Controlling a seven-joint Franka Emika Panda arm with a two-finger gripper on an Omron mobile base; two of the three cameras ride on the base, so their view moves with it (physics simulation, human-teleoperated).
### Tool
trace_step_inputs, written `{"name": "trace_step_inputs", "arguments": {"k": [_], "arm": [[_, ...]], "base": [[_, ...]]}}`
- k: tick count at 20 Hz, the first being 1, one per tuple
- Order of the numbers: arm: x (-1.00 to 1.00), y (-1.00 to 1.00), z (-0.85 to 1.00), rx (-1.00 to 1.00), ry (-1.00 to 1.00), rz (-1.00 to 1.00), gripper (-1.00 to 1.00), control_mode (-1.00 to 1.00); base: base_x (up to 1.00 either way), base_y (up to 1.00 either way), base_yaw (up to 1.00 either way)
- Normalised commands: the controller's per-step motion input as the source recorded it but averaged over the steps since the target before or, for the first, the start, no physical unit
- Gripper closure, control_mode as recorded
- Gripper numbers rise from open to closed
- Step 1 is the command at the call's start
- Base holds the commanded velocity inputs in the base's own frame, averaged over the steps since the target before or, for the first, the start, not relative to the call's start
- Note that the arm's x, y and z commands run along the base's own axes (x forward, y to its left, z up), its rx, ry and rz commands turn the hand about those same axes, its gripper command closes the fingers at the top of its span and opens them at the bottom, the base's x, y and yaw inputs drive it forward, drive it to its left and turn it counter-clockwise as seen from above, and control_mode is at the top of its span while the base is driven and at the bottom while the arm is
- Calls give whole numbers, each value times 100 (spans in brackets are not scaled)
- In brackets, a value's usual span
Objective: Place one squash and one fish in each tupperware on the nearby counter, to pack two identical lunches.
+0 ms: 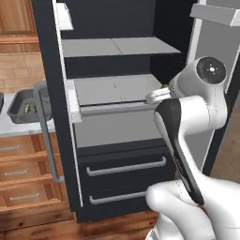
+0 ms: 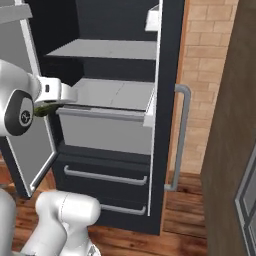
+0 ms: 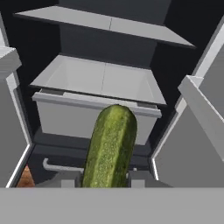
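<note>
Hand (image 3: 105, 181) clamped on a dark green squash (image 3: 110, 146), held in front of the open fridge drawer (image 3: 94, 103). Risks, as judged: the squash slipping from the narrow grip, or striking the fridge door (image 1: 54, 117) during the swing toward the tupperware (image 1: 26, 108) on the counter (image 1: 9, 126)

The arm (image 1: 197, 112) is glossy white, with rounded links, a black stripe and dark round joint caps.
</note>
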Motion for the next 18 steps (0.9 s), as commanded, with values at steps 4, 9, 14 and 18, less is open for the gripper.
{"name": "trace_step_inputs", "arguments": {"k": [4,9,14,18], "arm": [[0,0,0,0,0,0,100,100],[0,0,0,0,0,0,100,100],[0,0,0,0,0,0,100,100],[0,0,0,0,0,0,100,100]], "base": [[-85,8,0],[-12,69,-1],[0,100,-5],[-9,100,-6]]}}
